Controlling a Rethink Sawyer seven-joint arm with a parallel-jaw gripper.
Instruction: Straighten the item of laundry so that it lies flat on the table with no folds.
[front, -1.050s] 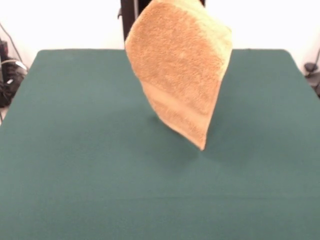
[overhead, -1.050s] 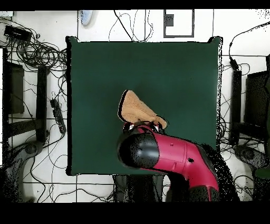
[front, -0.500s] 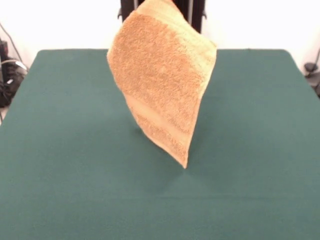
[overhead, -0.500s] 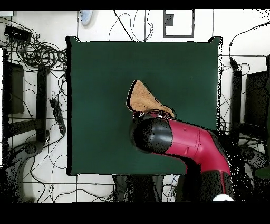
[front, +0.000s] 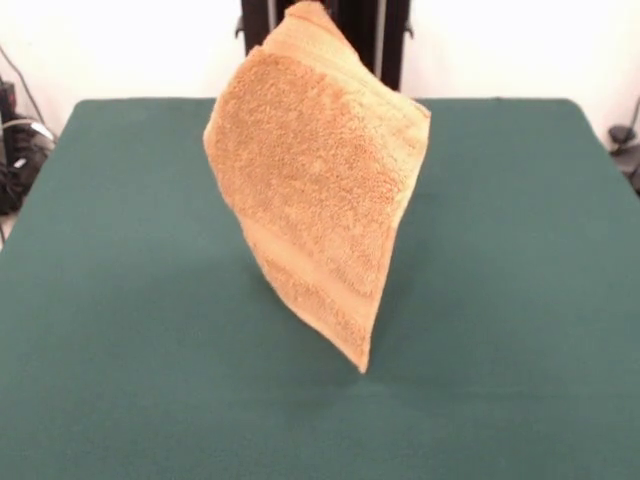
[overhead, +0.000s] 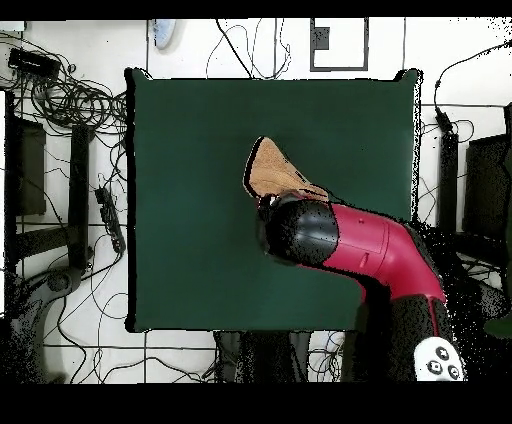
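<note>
The towel (front: 318, 205) hangs in the air straight below the arm (overhead: 345, 240), held by its top corner, with its long axis running down to a pointed bottom corner that looks just clear of the table (front: 120, 330). The gripper itself is mostly hidden by the arm and the cloth, so I cannot tell which way it points, but it is closed on the towel. Laying the towel flat probably depends on lowering that bottom corner first.

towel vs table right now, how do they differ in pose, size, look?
Pose: the towel hangs from its top corner, lowest corner pointing down near the table; the table lies flat. Size: the table is far larger than the towel. Look: the towel is orange-tan and nubby, with a woven band; the table is plain dark green. Both look cloth-like.
</note>
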